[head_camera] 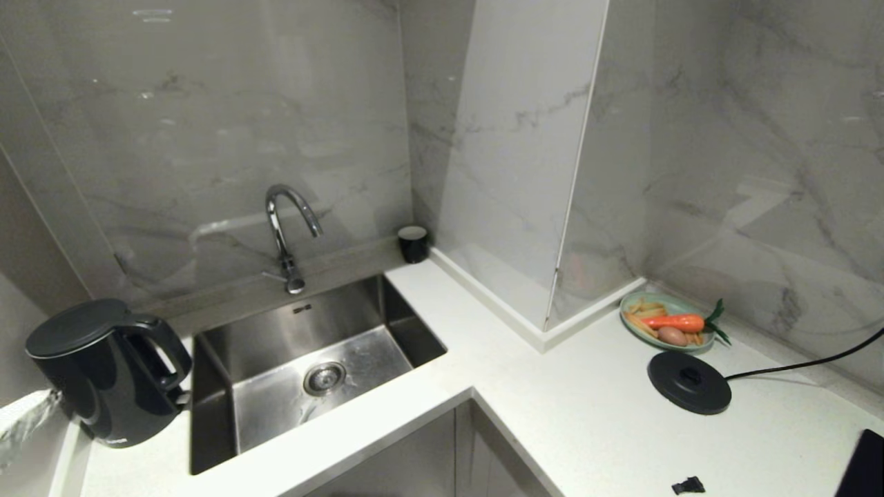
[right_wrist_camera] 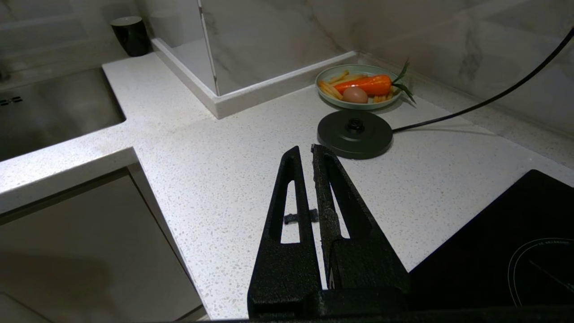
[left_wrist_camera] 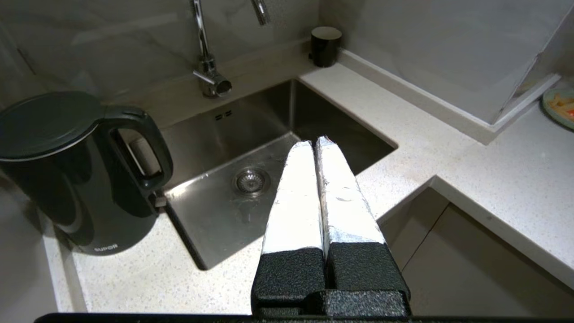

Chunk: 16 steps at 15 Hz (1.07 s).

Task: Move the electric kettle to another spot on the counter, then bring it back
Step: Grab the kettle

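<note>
The electric kettle (head_camera: 103, 373), tall and glossy black with a loop handle, stands on the white counter (head_camera: 587, 414) at the far left, beside the sink. Its handle faces the sink. My left gripper (left_wrist_camera: 314, 141) has foil-wrapped fingers pressed together with nothing in them. It hovers in front of the kettle (left_wrist_camera: 76, 175) and apart from it. In the head view its tip (head_camera: 50, 399) shows at the left edge, just in front of the kettle. My right gripper (right_wrist_camera: 305, 150) is shut and empty over the counter (right_wrist_camera: 224, 157) on the right.
A steel sink (head_camera: 311, 359) with a faucet (head_camera: 283, 235) lies right of the kettle. A small black cup (head_camera: 413, 243) stands in the corner. On the right are the round black base disc (head_camera: 688, 382) with its cord, a plate of food (head_camera: 666, 321), a cooktop corner (head_camera: 863, 469) and a small black scrap (head_camera: 688, 485).
</note>
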Available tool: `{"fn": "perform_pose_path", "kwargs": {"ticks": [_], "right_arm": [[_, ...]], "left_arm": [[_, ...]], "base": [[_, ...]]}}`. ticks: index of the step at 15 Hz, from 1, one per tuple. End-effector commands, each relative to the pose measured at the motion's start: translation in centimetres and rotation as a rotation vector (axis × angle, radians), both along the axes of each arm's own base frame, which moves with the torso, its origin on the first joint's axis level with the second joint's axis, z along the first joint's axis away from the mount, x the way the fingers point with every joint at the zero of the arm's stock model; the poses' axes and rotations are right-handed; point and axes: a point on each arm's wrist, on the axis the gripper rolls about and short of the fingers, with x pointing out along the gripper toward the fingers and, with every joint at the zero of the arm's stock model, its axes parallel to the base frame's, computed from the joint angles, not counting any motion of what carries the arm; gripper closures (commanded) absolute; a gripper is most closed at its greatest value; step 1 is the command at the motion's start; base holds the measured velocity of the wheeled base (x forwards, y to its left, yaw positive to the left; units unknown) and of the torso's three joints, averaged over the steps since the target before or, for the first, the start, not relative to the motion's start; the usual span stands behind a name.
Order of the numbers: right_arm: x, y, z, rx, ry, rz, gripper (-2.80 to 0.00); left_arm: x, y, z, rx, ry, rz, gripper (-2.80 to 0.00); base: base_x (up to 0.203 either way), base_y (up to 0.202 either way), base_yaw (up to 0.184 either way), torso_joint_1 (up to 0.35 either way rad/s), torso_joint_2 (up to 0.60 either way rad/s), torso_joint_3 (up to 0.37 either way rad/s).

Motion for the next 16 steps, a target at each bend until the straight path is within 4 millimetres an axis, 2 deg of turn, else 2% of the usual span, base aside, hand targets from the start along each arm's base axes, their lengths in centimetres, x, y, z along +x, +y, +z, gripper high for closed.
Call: {"fn": "perform_pose_path", "kwargs": {"ticks": [1, 4, 7, 12, 15, 16], "right_arm": [[0.0, 0.0, 0.0, 0.0, 0.0, 0.001, 0.0], [0.0, 0.0, 0.0, 0.0, 0.001, 0.0, 0.0], [0.0, 0.0, 0.0, 0.0, 0.001, 0.001, 0.0], [0.0, 0.0, 0.0, 0.0, 0.001, 0.001, 0.0], [0.0, 0.0, 0.0, 0.0, 0.001, 0.001, 0.0], [0.0, 0.0, 0.0, 0.0, 0.001, 0.001, 0.0]], "left_arm": [[6.3, 0.0, -0.8, 0.0, 0.181, 0.006, 0.0], [11.3, 0.1, -2.9, 0.001, 0.255, 0.053, 0.0], [15.1, 0.3, -6.6, 0.003, 0.331, 0.159, 0.0], [16.5, 0.6, -11.8, -0.012, 0.378, 0.291, 0.0], [17.4, 1.2, -13.9, -0.023, 0.365, 0.325, 0.0], [17.4, 1.3, -14.6, -0.021, 0.365, 0.331, -0.61]], "base": [[0.0, 0.0, 0.0, 0.0, 0.0, 0.0], [0.0, 0.0, 0.0, 0.0, 0.0, 0.0], [0.0, 0.0, 0.0, 0.0, 0.0, 0.0], [0.0, 0.0, 0.0, 0.0, 0.0, 0.0], [0.0, 0.0, 0.0, 0.0, 0.0, 0.0], [0.0, 0.0, 0.0, 0.0, 0.0, 0.0]]}}
